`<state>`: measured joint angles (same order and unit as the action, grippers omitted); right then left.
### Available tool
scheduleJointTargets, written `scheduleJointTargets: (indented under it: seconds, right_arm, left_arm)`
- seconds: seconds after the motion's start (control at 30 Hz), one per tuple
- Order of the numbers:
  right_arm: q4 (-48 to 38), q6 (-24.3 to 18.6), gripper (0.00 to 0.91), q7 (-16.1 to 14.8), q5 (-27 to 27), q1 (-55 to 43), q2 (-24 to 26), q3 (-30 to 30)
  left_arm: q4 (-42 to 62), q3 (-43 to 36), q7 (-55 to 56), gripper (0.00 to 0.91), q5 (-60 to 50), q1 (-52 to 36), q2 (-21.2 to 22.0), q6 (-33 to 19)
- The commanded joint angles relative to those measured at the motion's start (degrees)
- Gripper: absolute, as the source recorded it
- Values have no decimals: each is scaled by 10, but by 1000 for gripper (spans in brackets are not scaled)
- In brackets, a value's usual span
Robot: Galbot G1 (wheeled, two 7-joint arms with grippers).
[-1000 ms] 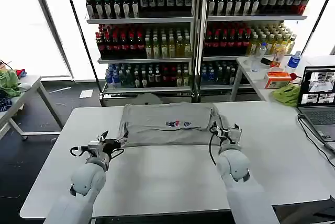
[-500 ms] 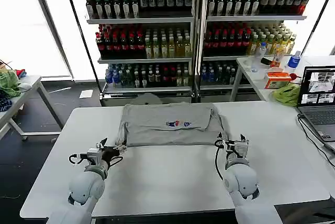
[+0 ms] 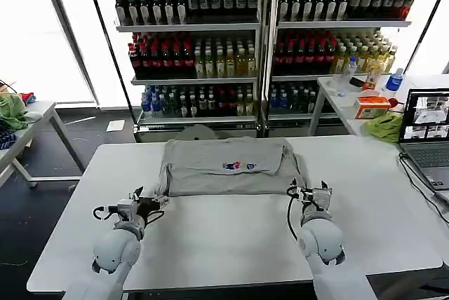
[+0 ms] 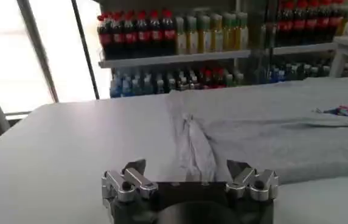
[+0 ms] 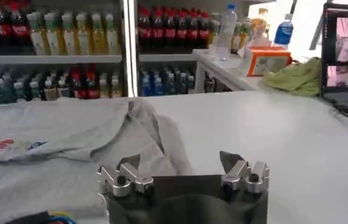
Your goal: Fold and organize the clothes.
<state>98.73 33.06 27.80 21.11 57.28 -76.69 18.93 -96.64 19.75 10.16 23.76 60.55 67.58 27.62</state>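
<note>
Change: within the last second both grippers had drawn back from the shirt's near corners toward the robot; between the last two pictures they barely moved.
Meaning: the hem had been let go, so one fold pass looked finished and the next grasp not yet begun.
Shirt (image 3: 228, 166): lay flat at table (image 3: 224, 244) centre, partly folded, chest print up, sleeves tucked toward the sides.
Left gripper (image 3: 145, 206): jaws wide apart, holding nothing; the shirt's bunched left sleeve (image 4: 193, 143) lay at its 12 o'clock, just beyond the fingertips, probably not touching.
Right gripper (image 3: 309, 191): jaws wide, empty; the shirt's right edge lay at its 11 o'clock, close by.
Next, as a guess: re-grasp the near hem or the sides for a second fold.
</note>
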Motion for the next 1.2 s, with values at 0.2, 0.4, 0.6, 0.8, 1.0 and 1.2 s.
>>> scheduleJointTargets:
  seconds: [0.2, 0.4, 0.6, 0.8, 1.0, 1.2]
  right_arm:
    - [-20, 1, 907, 1, -3, -4, 3, 1]
    - [-17, 1, 907, 4, -5, -1, 2, -3]
    - [-24, 1, 907, 3, -9, -4, -1, -10]
    - [-32, 1, 907, -1, -9, 0, -7, -6]
    - [-40, 0, 101, -6, -8, 0, -8, -5]
    - [-35, 0, 0, -9, -8, 4, -8, -6]
  left_arm:
    - [10, -2, 1, 907, 8, -9, 8, 0]
    - [15, -5, 2, 907, 15, -12, 13, 0]
    - [23, -4, 4, 907, 22, -16, 19, 0]
    - [19, -6, 5, 907, 20, -12, 15, 2]
    - [20, -5, 5, 171, 20, -13, 12, 3]
    - [20, -6, 5, 10, 22, -12, 10, 3]
